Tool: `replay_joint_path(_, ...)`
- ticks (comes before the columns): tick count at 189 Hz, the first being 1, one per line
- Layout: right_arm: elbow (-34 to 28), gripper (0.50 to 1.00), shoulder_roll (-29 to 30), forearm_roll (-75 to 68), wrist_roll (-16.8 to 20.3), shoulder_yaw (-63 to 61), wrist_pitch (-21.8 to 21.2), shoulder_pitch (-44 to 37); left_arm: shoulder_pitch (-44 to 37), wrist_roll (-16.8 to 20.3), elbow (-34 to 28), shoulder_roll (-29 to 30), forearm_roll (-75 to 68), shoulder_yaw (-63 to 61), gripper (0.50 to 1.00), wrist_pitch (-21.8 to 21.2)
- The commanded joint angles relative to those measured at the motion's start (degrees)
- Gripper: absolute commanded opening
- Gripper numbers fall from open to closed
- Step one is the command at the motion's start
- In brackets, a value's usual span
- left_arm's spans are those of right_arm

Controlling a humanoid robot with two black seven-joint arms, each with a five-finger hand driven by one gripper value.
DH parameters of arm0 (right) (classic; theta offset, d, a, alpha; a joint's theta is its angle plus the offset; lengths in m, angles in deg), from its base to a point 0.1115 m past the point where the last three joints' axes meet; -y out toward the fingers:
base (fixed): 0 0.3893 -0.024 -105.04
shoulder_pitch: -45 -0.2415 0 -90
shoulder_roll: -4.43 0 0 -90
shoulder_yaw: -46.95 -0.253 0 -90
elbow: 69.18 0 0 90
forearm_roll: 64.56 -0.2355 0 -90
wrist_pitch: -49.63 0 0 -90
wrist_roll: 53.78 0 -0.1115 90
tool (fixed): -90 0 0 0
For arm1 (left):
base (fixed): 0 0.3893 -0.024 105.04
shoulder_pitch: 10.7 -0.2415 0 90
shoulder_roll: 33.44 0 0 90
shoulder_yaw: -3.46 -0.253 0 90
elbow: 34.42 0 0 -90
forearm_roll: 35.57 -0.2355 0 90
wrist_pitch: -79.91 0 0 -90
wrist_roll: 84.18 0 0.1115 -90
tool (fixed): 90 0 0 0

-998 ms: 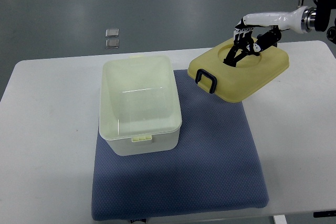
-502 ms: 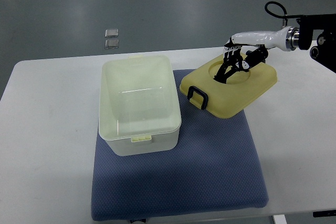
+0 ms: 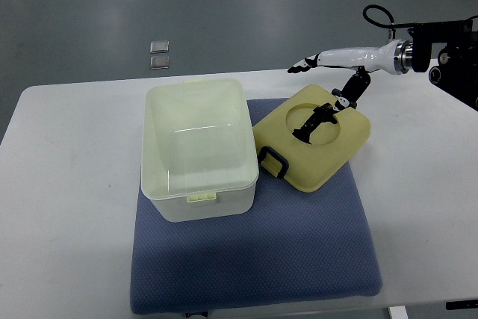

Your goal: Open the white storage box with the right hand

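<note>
I see a white rectangular table (image 3: 67,207) filling most of the top view. I take the storage box as my landmark for every position below.

1. A blue-grey textured fabric mat (image 3: 299,252) lies flat on the table. It extends under the box and runs well to the right of it and toward the near edge.
2. The white translucent plastic storage box (image 3: 198,147) stands upright on the left part of the mat. It is open at the top, and I see nothing inside it. A small latch tab shows on its near rim.
3. The pale yellow rounded plastic lid (image 3: 314,146) is off the box. It lies just beside the box on the right, resting on the mat, turned at an angle. Its black handle (image 3: 273,162) sits at the corner nearest the box. A circular recess marks its top face.
4. The right hand (image 3: 328,102), white with black fingers, is above the lid, to the right of the box and beyond it. Its fingers are spread. One reaches down to the edge of the circular recess. The others point away toward the box's far side. It grips nothing.
5. Two small grey square tiles (image 3: 159,54) lie on the floor beyond the box's far left corner.
</note>
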Motion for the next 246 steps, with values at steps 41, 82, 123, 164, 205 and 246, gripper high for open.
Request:
replay_joint_path(41, 1.58, 0.919, -0.58, -7.74, 0.00, -2.92, -12.09, -3.57, 0.00, 0.00, -0.03, 0.00, 0.00, 0.03, 1.000, 0.00)
replay_joint_path(82, 2.90, 0.919, 0.56, -28.83, 0.00, -3.36, -12.09, -2.51, 0.00, 0.00, -0.03, 0.00, 0.00, -0.06, 1.000, 0.00)
replay_joint_path(123, 4.21, 0.919, 2.49, -52.73, 10.30, -3.36, -11.37, -0.58, 0.00, 0.00, -0.03, 0.00, 0.00, -0.06, 1.000, 0.00)
replay_joint_path(164, 8.70, 0.921, 7.24, -74.19, 21.29, -4.24, -7.32, 3.73, 0.00, 0.00, 0.05, 0.00, 0.00, 0.03, 1.000, 0.00)
replay_joint_path(205, 9.49, 0.921, 9.97, -90.27, 28.14, -6.17, -5.48, 5.66, 0.00, 0.00, 0.05, 0.00, 0.00, -0.06, 1.000, 0.00)
replay_joint_path(246, 9.49, 0.921, 10.32, -101.08, 32.36, -6.26, -2.23, 6.45, 0.00, 0.00, -0.03, 0.00, 0.00, 0.03, 1.000, 0.00)
